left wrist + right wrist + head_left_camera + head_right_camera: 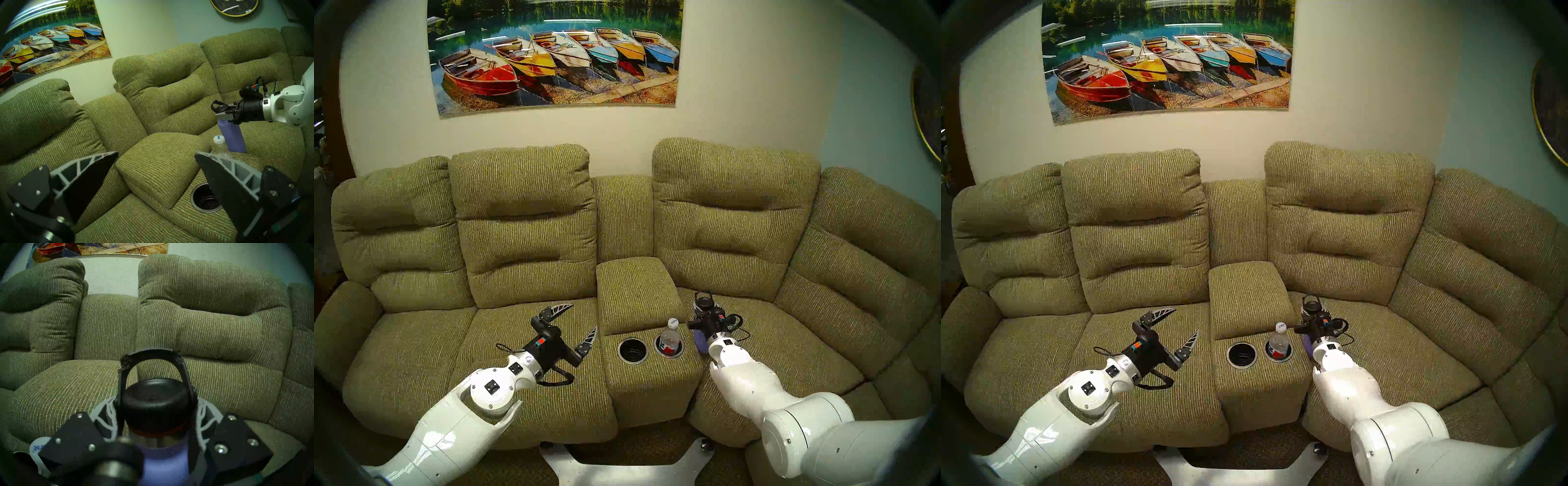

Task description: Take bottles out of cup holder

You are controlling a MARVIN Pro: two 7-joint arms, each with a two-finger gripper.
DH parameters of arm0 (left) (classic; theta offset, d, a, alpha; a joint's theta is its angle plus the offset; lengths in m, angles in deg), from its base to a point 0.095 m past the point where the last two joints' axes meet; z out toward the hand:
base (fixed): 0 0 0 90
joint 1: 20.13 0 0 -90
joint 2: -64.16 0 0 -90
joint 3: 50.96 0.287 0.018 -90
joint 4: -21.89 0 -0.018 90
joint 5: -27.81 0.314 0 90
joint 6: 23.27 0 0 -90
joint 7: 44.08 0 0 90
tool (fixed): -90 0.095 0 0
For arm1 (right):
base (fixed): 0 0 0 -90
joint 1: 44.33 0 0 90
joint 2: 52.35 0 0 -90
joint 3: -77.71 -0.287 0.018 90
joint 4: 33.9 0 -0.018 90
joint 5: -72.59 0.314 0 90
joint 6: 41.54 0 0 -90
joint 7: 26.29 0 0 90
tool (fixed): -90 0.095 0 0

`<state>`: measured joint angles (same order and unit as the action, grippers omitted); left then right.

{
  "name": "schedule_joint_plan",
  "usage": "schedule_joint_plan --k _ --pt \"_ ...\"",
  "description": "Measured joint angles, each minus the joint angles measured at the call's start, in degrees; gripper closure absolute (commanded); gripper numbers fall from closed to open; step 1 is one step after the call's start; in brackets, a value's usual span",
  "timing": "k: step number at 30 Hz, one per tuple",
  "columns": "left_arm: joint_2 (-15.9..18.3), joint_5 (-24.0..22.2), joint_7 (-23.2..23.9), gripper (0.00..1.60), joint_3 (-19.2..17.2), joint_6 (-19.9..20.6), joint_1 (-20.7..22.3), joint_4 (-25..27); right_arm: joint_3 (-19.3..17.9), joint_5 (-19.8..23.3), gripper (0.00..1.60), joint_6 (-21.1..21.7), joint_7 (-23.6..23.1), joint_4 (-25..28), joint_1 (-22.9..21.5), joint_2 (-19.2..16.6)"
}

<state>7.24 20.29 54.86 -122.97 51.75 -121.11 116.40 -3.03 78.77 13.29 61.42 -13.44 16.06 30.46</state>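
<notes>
Right gripper (226, 113) clamps the lavender flask (233, 135) beside the console (636, 298); left gripper (577, 322) gapes wide.

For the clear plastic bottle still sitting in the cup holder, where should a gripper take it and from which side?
Grip the clear plastic bottle around its neck and shoulder, just under the white cap: only that part stands above the well's silver rim. Probably come from the left, where the open left gripper waits; the flask-holding right gripper crowds the other side.
</notes>
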Motion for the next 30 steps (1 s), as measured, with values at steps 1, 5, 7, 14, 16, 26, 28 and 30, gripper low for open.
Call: schedule_joint_plan --k 1,5,7,14,16,26,28,30 --pt "0.0 0.0 0.0 0.0 0.0 0.0 0.0 0.0 0.0 0.1 1.6 -0.2 -0.1 -0.7 -0.4 0.1" --pt "0.0 0.0 0.0 0.0 0.0 0.0 0.0 0.0 -0.1 0.2 1.6 -0.4 -0.4 -2.5 -1.4 0.3" --pt "0.1 0.0 -0.1 0.0 0.0 0.0 0.0 0.0 -0.1 0.3 1.6 -0.5 -0.6 -3.5 -1.9 0.5" --pt "0.1 -0.1 -0.1 0.0 0.1 0.0 0.1 0.0 0.0 0.2 1.6 0.6 -0.5 -7.3 -4.6 0.9" --pt "0.1 -0.1 -0.1 0.0 0.2 0.0 0.1 0.0 0.2 0.1 1.6 1.4 -0.4 -7.9 -5.2 0.9" --pt "0.2 -0.2 -0.2 0.0 0.3 0.0 0.1 0.0 1.2 -1.7 0.0 5.9 0.9 -9.5 -8.6 1.6" --pt "0.2 -0.2 -0.2 0.0 0.3 0.0 0.1 0.0 1.3 -1.8 0.0 6.2 1.0 -9.5 -9.0 1.7" --pt "0.2 -0.2 -0.2 0.0 0.3 0.0 0.2 0.0 1.4 -2.1 0.0 6.5 1.2 -9.4 -9.6 1.9"
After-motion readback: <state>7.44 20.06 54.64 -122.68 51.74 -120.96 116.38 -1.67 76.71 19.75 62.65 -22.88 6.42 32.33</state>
